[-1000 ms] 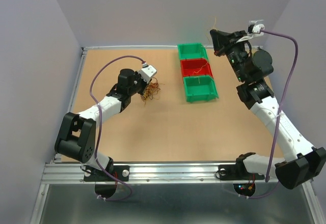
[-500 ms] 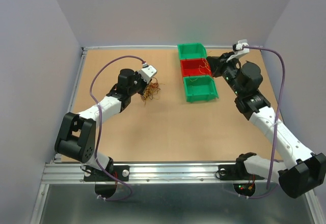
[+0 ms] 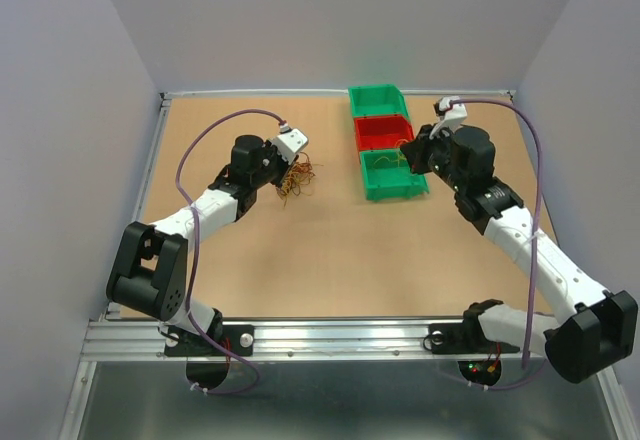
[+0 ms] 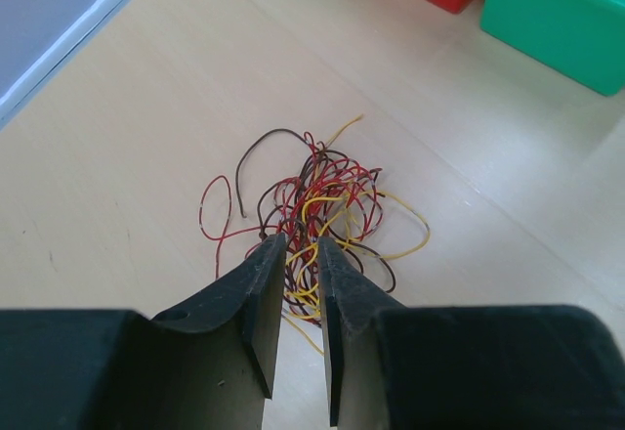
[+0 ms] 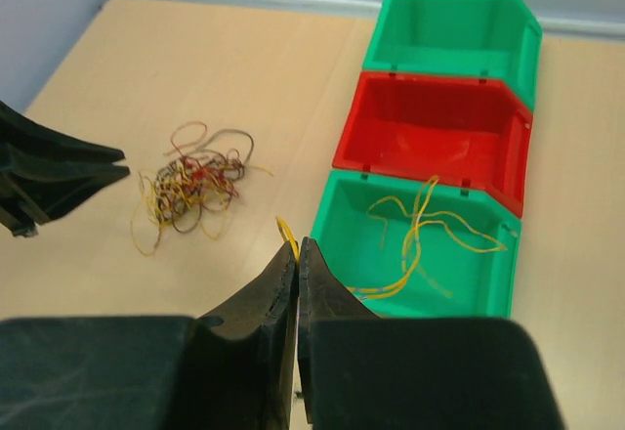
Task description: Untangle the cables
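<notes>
A yellow strand (image 5: 285, 233) is pinched between the nearly shut jaws of the right gripper (image 5: 297, 250) at the near green bin (image 5: 493, 288), where the strand's loose end hangs; release over that bin is judged the next move. Farther left, the tangled cables (image 4: 317, 210) on the table (image 3: 300, 260) are hovered over by the left gripper (image 4: 298, 249), its jaws narrowly parted with nothing between them.

Three bins are counted in a row at about one o'clock on the tabletop (image 3: 300, 250): two green bins (image 3: 377, 99) (image 3: 392, 175) and one red bin (image 3: 383, 133). One tangled clump of cables (image 3: 295, 177) is seen at ten o'clock, plus one yellow cable (image 5: 430, 230) held by the right gripper at the nearest green bin. Two tools are counted.
</notes>
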{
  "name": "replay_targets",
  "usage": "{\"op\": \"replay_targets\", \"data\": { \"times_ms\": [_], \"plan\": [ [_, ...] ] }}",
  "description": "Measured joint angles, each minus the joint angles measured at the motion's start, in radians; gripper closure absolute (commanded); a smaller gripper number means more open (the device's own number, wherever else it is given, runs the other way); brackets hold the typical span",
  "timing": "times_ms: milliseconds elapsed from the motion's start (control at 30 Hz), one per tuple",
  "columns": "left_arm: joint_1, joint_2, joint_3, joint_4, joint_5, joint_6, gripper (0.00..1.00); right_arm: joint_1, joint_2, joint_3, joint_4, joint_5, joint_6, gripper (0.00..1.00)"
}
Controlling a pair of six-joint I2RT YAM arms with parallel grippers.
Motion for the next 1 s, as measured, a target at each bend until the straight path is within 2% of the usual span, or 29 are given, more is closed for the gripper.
{"op": "replay_targets", "data": {
  "times_ms": [300,600,1000],
  "plan": [
    [0.000,0.000,0.000,-0.001,0.006,0.000,0.68,0.000,0.159,-0.008,-0.087,0.020,-0.033,0.99],
    [0.000,0.000,0.000,-0.002,0.013,0.000,0.68,0.000,0.306,0.029,-0.114,-0.140,-0.100,0.99],
    [0.000,0.000,0.000,-0.009,0.024,0.001,0.69,-0.004,0.523,0.169,-0.119,-0.084,-0.126,0.99]
  ]
}}
